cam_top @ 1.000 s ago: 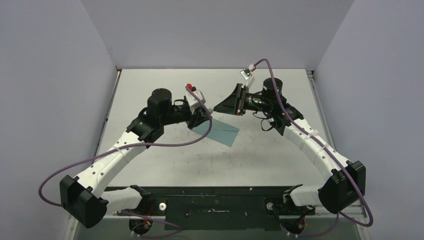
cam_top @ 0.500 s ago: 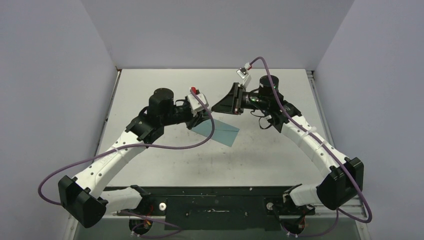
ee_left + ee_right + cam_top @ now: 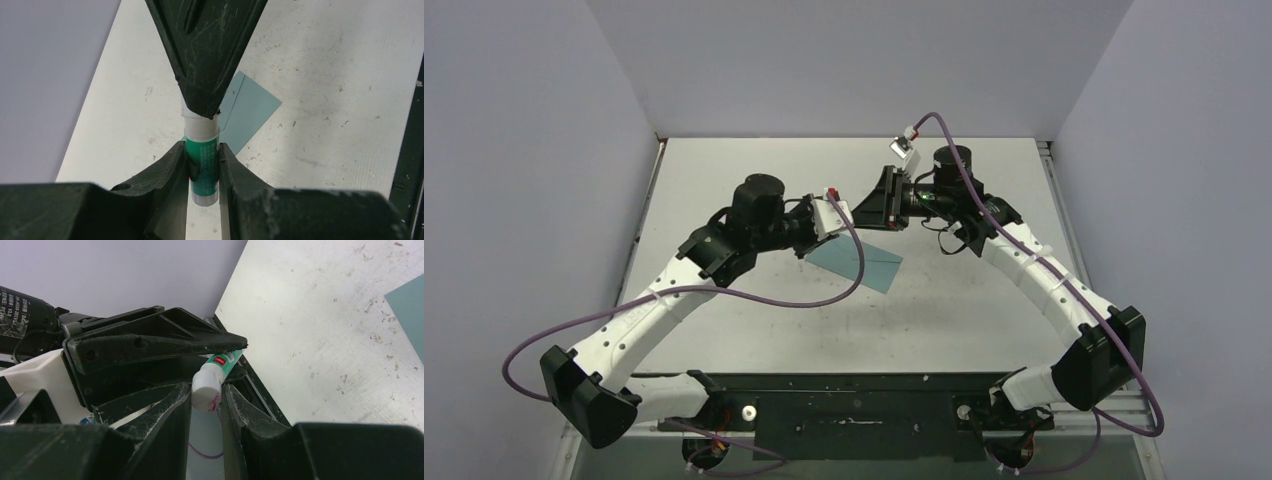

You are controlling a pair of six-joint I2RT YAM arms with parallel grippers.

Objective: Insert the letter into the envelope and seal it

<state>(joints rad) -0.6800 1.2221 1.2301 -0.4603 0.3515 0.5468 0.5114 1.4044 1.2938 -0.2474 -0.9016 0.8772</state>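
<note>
The teal envelope (image 3: pixel 880 263) lies flat on the table under both grippers, and it also shows as the envelope (image 3: pixel 251 111) and the envelope (image 3: pixel 409 310). The letter is out of view. A glue stick (image 3: pixel 202 167) with a green body and a white cap (image 3: pixel 205 389) hangs in the air above the table. My left gripper (image 3: pixel 203 161) is shut on its green body. My right gripper (image 3: pixel 206 398) meets it tip to tip and is shut on the white cap. From above, the left gripper (image 3: pixel 838 217) and the right gripper (image 3: pixel 858 212) touch noses, which hides the stick.
The white table (image 3: pixel 735 140) is scuffed, with grey walls on three sides. Purple cables (image 3: pixel 724 292) loop from both wrists. A black rail (image 3: pixel 854 395) runs along the near edge between the arm bases.
My left gripper has kept hold of the glue stick and turned its wrist. The right gripper has barely moved. The envelope has not moved.
</note>
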